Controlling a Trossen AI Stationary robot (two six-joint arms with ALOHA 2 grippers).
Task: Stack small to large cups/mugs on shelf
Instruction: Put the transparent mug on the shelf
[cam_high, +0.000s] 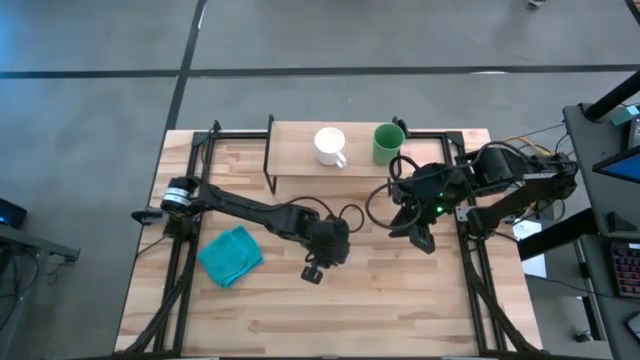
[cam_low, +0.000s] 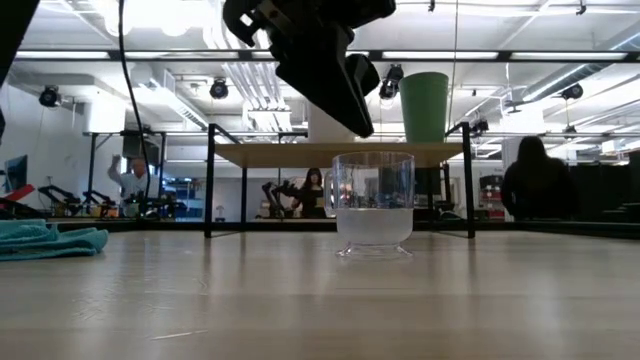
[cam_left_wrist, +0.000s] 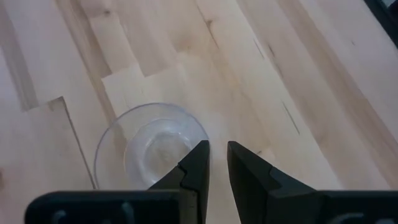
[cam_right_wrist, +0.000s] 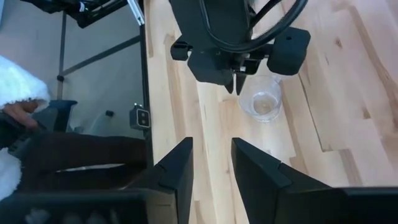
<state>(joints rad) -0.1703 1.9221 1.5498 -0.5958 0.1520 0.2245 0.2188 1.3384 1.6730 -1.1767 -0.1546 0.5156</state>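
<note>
The glass cup (cam_left_wrist: 152, 148) stands partly filled on the table (cam_high: 400, 300), under the left gripper (cam_left_wrist: 217, 163), fingers nearly together. White mug (cam_high: 330, 146) and green cup (cam_high: 388, 143) stand on the shelf (cam_high: 295, 150). The right gripper (cam_right_wrist: 211, 163) waits nearby, slightly apart.

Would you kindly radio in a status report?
Left tool nearly shut above glass cup, not gripping. Right tool open, waiting. White mug, green cup shelved.
</note>
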